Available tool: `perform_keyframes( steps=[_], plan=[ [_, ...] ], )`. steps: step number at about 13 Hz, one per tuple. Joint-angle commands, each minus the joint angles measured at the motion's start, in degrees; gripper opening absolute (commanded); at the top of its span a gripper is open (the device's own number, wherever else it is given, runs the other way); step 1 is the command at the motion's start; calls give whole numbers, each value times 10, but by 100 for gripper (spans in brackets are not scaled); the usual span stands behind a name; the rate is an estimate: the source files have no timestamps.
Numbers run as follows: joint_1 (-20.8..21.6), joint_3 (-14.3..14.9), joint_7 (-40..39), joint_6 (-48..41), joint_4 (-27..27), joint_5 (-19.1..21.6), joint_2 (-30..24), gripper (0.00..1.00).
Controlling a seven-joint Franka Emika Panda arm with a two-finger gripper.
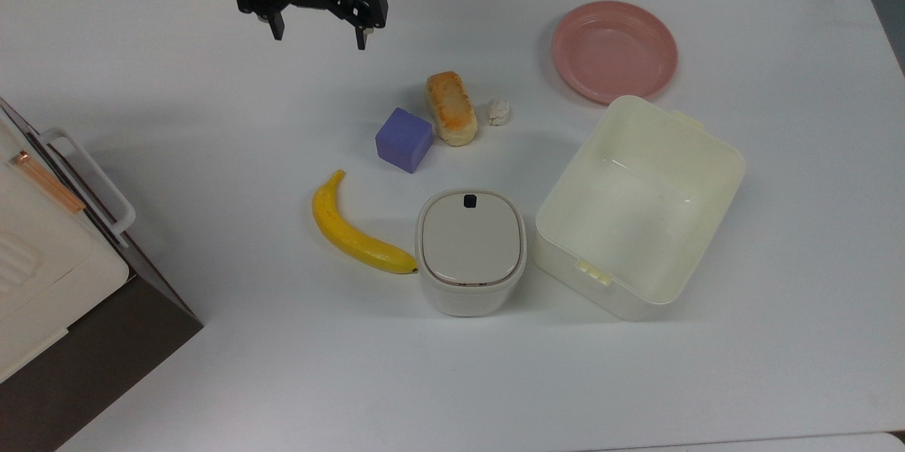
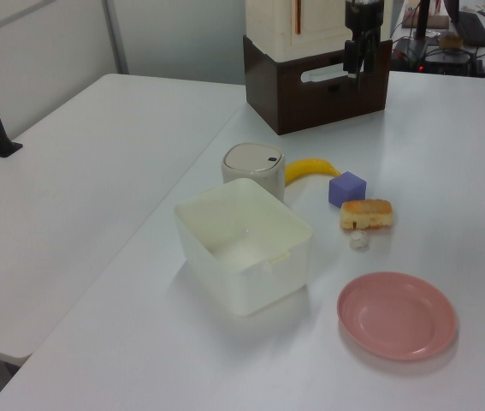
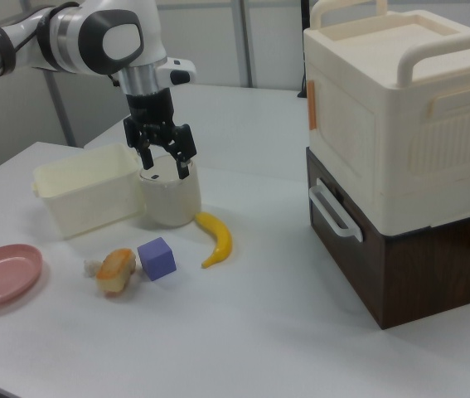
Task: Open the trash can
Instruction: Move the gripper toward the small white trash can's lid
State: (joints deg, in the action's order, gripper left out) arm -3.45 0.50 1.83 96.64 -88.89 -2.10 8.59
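Note:
The trash can (image 1: 471,252) is a small white rounded bin with a flat beige-grey lid, lying closed, and a black square button (image 1: 469,201) at the lid's far edge. It also stands in the left view (image 2: 253,168) and in the right view (image 3: 170,198). My gripper (image 1: 319,38) hangs open and empty near the table's far edge in the top view, well away from the bin, up and to the top view's left. In the right view the gripper (image 3: 165,166) hangs in front of the bin's upper part.
A banana (image 1: 350,228) lies just to the top view's left of the bin. A cream lidless tub (image 1: 636,206) stands close on its right. A purple cube (image 1: 403,139), a bread piece (image 1: 451,107), a small white lump (image 1: 498,111) and a pink plate (image 1: 614,49) lie beyond. A cream-and-brown box (image 1: 42,254) is at the left edge.

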Motion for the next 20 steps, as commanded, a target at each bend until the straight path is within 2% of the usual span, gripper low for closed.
perform_keyframes(
  steps=[1, 7, 12, 15, 20],
  plan=[
    [3, 4, -24, -9, -6, -3, -6, 100],
    [6, 3, -38, -9, -18, -3, -6, 100],
    [15, -3, -48, -9, -56, -6, -7, 100],
    [40, -3, -61, -7, -86, -11, -3, 100],
    [40, -3, -61, -6, -83, -11, -2, 100]
  ],
)
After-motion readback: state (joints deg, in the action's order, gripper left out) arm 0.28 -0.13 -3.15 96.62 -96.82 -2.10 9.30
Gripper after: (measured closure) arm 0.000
